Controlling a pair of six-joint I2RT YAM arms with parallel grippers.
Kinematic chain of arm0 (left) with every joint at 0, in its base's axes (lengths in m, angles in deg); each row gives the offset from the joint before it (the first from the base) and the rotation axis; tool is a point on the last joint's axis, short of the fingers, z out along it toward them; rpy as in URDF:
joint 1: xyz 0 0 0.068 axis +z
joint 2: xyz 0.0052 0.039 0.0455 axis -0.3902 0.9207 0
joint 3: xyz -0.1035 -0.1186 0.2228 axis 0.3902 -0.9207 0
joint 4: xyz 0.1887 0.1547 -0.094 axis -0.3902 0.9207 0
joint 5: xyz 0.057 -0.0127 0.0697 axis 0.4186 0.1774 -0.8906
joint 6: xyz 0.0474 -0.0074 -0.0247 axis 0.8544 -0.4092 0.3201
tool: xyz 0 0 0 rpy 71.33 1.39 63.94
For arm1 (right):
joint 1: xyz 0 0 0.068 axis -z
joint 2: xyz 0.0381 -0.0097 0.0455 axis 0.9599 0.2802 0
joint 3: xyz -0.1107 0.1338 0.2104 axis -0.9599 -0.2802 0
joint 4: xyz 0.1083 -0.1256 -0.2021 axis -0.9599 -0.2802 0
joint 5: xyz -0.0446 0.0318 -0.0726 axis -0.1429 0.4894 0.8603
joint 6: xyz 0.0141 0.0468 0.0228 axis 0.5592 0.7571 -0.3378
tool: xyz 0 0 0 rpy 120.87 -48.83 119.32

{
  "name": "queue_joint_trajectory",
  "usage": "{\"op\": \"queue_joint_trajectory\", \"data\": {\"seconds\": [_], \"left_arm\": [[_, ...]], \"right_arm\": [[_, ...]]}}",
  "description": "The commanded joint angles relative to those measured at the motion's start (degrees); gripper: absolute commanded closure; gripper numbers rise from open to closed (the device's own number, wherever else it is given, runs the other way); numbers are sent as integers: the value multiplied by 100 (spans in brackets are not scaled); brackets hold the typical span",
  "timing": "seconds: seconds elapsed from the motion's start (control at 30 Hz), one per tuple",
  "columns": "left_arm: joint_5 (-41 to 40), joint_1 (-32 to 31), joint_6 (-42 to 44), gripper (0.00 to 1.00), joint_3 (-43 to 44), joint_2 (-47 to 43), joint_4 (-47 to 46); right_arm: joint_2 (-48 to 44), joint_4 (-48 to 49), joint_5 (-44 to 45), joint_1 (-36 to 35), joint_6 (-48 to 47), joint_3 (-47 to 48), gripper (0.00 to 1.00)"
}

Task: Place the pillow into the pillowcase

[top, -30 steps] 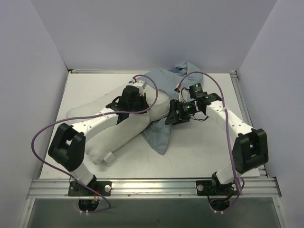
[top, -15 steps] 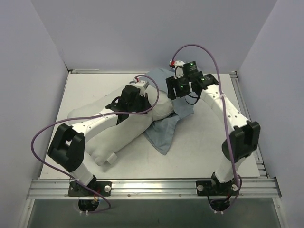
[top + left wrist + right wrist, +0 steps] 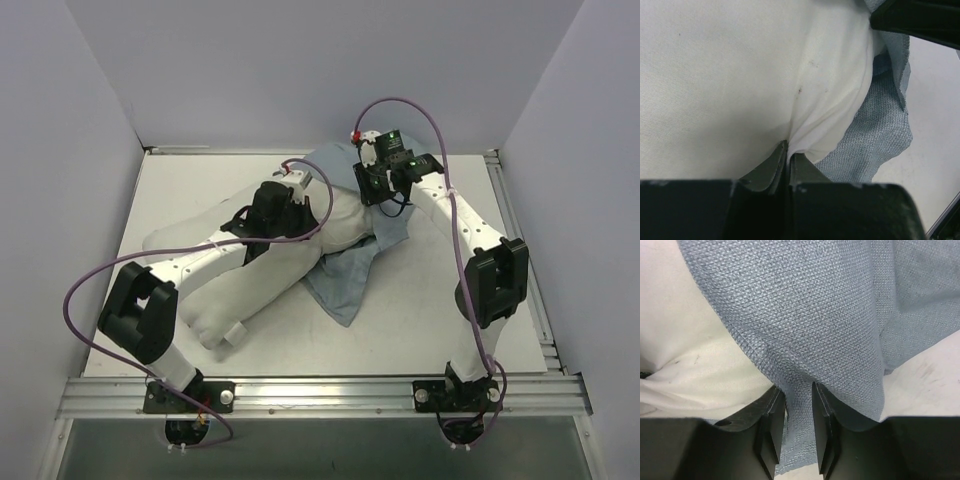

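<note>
The white pillow (image 3: 262, 282) lies diagonally from the near left toward the table's middle. Its far end rests against the pale grey-blue pillowcase (image 3: 345, 282), which is bunched under and behind it. My left gripper (image 3: 280, 215) is on the pillow's far half, shut on a pinch of its white fabric (image 3: 788, 148). The pillowcase shows to its right (image 3: 875, 130). My right gripper (image 3: 372, 195) is at the pillow's far end, closing on a fold of pillowcase cloth (image 3: 798, 400). The pillow shows at the left of that view (image 3: 690, 355). No navy printed side shows.
The white table (image 3: 440, 300) is boxed in by pale walls at left, back and right. A metal rail (image 3: 320, 390) runs along the near edge by the arm bases. Purple cables loop above both arms.
My right arm has swung from the table's middle right toward the back, dragging the pillowcase cloth up against the pillow's far end. My left gripper has stayed on the pillow.
</note>
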Motion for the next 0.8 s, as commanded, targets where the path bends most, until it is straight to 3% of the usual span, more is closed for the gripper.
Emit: {"op": "queue_joint_trajectory", "data": {"seconds": [0.0, 0.07, 0.1, 0.13, 0.27, 0.4, 0.47, 0.6, 0.77], "left_arm": [[177, 36, -191, 93, -20, -154, -348], [212, 53, -243, 95, -20, -128, -383], [247, 79, -366, 97, -11, -110, -410], [300, 167, -462, 100, -2, -93, -497], [967, 510, -1419, 100, -160, -40, -1225], [1302, 739, -2614, 100, -64, -110, -1709], [1241, 817, -2844, 100, 50, -171, -1816], [1039, 871, -3222, 100, 331, -259, -1816], [881, 836, -3329, 100, 279, -225, -1957]], "right_arm": [[-360, 131, 157, -62, -65, -46, 78], [-377, 96, -88, -71, -38, -20, 95], [-404, 96, -263, -62, 5, -54, 99], [-508, 87, -483, -62, 49, -46, 100], [-843, 165, -3410, -97, 944, -28, 100], [-1186, 1069, -4858, -597, 2639, -90, 100], [-1379, 1674, -5089, -922, 3318, -248, 100], [-1406, 1827, -4714, -810, 3100, -652, 100], [-738, 1940, -4659, -702, 3257, -345, 100]]}}
